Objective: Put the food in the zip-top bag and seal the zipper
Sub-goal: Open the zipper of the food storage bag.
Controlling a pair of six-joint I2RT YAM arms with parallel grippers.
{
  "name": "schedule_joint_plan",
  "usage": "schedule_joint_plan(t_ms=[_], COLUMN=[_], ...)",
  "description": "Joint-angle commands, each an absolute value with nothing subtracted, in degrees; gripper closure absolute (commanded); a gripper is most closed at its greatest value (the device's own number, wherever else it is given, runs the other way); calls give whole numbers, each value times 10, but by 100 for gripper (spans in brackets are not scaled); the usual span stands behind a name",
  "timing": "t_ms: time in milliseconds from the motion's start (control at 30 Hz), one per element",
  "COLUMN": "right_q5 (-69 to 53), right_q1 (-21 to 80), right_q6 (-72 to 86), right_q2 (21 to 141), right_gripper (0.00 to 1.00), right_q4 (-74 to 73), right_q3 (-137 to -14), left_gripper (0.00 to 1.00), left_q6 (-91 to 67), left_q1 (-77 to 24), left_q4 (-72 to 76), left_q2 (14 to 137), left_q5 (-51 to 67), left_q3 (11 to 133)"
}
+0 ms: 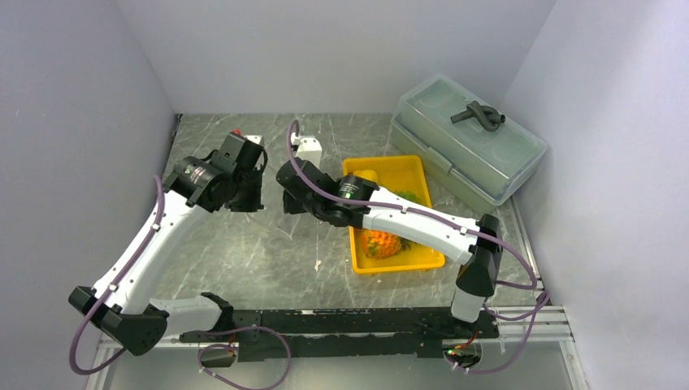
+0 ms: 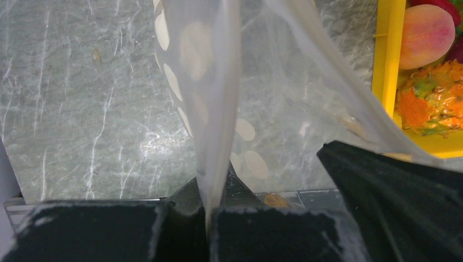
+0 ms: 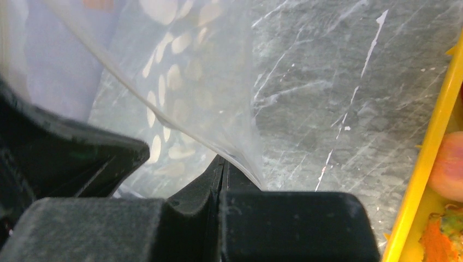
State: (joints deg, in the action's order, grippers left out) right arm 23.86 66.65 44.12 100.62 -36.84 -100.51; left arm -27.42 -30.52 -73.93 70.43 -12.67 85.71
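Both clamped on the clear white-dotted soft plastic zip-top bag (image 2: 202, 82): left gripper (image 2: 207, 218), right gripper (image 3: 223, 185). Long axis runs left-right between them (mouth direction unclear).

**Things counted on the table (image 1: 260, 244)**

There are two robot arms, the left arm (image 1: 154, 236) and the right arm (image 1: 422, 223). There is one zip-top bag (image 2: 202, 82) and one yellow tray (image 1: 402, 175). Food: one pineapple (image 1: 382, 242), one round orange fruit (image 2: 426, 27), one green grape bunch (image 1: 414, 197). There is one lidded box (image 1: 455, 162) and one dark hose piece (image 1: 479, 116).
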Motion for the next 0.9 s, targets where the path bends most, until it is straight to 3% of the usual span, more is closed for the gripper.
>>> schedule_joint_plan(t_ms=[0, 600, 867], right_q5=[260, 146, 175], right_q1=[650, 639, 636], right_q6=[445, 470, 482], right_q2=[1016, 1044, 1059], right_gripper=[100, 100, 100], right_q4=[-365, -320, -314], right_q3=[-1040, -1064, -1056], left_gripper=[100, 100, 100], left_q6=[-264, -265, -265], left_q1=[-314, -340, -341], left_q4=[-732, -732, -727], left_q2=[679, 684, 684], left_q5=[-112, -133, -113], left_q3=[845, 836, 843])
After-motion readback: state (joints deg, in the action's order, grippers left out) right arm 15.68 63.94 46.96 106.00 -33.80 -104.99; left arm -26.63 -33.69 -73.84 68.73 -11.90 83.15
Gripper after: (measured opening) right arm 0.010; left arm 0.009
